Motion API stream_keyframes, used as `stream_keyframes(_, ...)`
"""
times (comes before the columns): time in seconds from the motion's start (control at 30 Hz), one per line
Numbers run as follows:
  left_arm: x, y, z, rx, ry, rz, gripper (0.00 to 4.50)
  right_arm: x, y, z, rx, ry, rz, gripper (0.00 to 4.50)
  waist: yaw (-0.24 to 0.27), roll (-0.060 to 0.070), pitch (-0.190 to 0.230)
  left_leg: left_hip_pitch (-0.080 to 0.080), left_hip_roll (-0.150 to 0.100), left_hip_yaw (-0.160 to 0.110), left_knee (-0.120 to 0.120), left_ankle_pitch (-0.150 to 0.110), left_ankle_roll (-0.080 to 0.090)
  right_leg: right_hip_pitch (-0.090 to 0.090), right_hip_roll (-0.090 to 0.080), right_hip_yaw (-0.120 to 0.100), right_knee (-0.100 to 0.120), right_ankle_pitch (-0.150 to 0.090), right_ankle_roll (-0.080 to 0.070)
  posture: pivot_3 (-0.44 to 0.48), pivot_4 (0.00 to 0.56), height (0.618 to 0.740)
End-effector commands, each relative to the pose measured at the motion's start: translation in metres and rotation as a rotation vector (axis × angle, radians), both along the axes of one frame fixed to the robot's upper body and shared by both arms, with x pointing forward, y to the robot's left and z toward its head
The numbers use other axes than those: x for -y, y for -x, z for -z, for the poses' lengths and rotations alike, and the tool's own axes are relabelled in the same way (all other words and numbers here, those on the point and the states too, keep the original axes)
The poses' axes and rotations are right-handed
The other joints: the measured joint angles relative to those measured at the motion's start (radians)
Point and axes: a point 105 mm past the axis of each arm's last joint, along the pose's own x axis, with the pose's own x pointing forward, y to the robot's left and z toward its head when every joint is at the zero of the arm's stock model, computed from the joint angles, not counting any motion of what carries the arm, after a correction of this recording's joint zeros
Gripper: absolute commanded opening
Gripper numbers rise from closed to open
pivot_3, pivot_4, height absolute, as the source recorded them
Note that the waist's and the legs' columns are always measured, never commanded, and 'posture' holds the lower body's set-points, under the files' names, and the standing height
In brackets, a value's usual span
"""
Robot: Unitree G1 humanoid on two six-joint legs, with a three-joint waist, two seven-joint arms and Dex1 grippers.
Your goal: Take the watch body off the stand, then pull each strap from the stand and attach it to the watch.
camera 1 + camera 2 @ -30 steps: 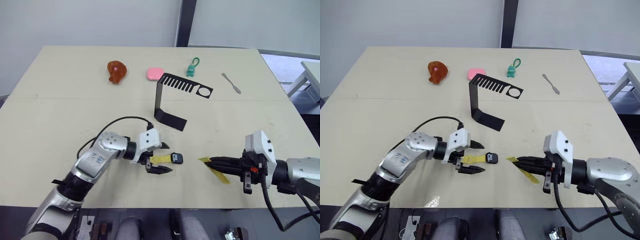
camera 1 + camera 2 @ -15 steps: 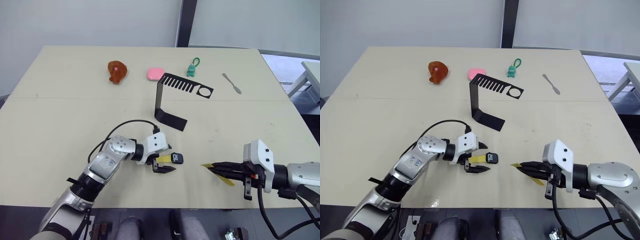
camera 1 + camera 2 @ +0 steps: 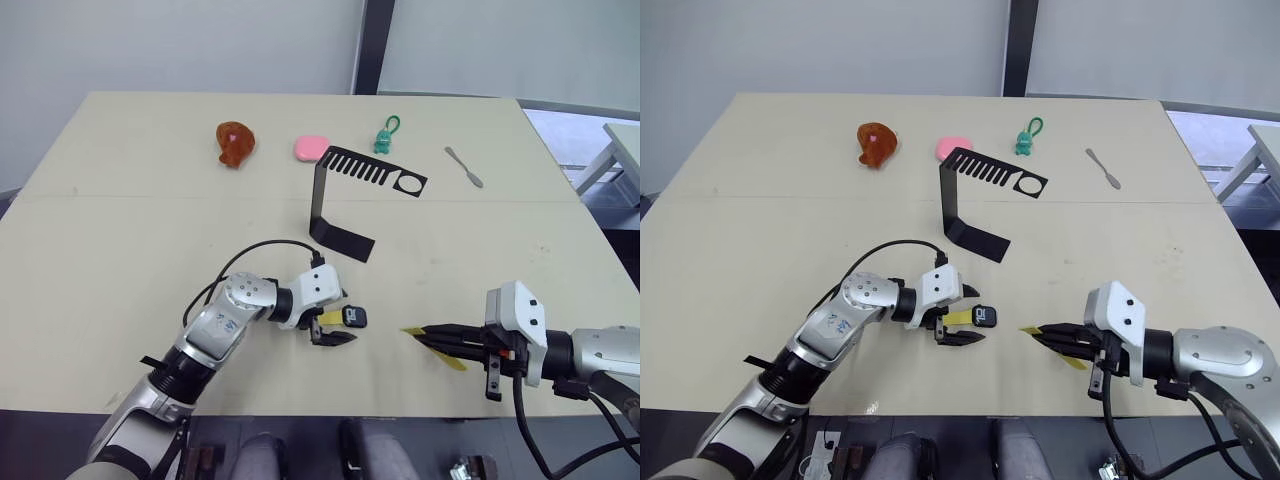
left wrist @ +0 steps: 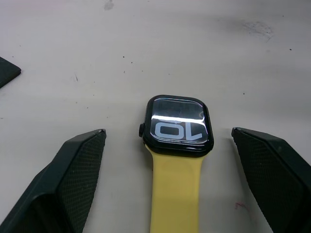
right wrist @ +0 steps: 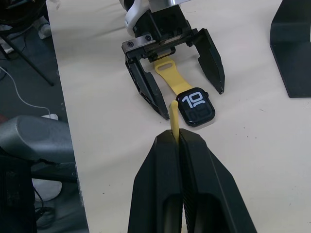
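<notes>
One beige table [image 3: 120, 230] carries everything. On it, toward the far middle, stands the single black stand [image 3: 345, 200], upright on its flat base, its slotted top arm and ring hole bare of watch and straps.

Two robot arms reach in over the near edge. The left gripper [image 3: 338, 318] lies low at the table's near middle with its jaws spread wide and released; its two black fingers [image 4: 73, 170] sit on either side of the watch without touching it. The right gripper [image 3: 1040, 338] points toward the left one from the right, its jaws clenched on one yellow strap [image 5: 173, 111], whose free end sticks up just past the fingertips, near the watch but apart from it.

There are two straps. The other strap [image 4: 175, 194] lies flat on the table between the left fingers and is joined to one edge of the watch body [image 4: 177, 124]. That one watch body rests face up on the table, between the two grippers, its screen showing white digits.

Along the far side lie four small items: a brown-red lump [image 3: 234, 143], a pink pad [image 3: 310, 148], a teal keychain figure [image 3: 385, 135] and a grey metal spatula [image 3: 463, 166], all well apart from the grippers.
</notes>
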Motion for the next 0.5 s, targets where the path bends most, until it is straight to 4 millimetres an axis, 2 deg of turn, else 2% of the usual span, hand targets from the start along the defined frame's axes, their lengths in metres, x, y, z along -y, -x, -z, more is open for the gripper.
stream_keyframes(0.03, 0.0064, 0.0022, -0.0053, 0.023, 0.006, 0.024, 4.46, -0.0044, 0.0033, -0.0037, 0.02, -0.003, -0.027, 0.0, 0.0, 0.0, 0.0, 0.0, 0.0, 0.0, 0.0, 0.0, 0.0, 0.0, 0.0, 0.0, 0.0, 0.0, 0.0, 0.0, 0.15, 0.74)
stream_keyframes(0.4, 0.0107, 0.0029, -0.0052, 0.028, 0.01, 0.039, 4.46, -0.0038, 0.0015, -0.0046, 0.019, -0.01, -0.016, 0.0, 0.0, 0.0, 0.0, 0.0, 0.0, 0.0, 0.0, 0.0, 0.0, 0.0, 0.0, 0.0, 0.001, 0.0, 0.0, 0.0, 0.15, 0.74)
stream_keyframes(0.5, 0.011, 0.0049, -0.005, 0.019, 0.012, 0.056, 3.21, -0.0033, 0.0013, -0.0048, 0.018, -0.011, -0.011, 0.0, 0.0, 0.0, 0.0, 0.0, 0.0, 0.0, 0.0, 0.0, 0.0, 0.0, 0.0, 0.0, 0.001, 0.0, 0.0, 0.0, 0.15, 0.74)
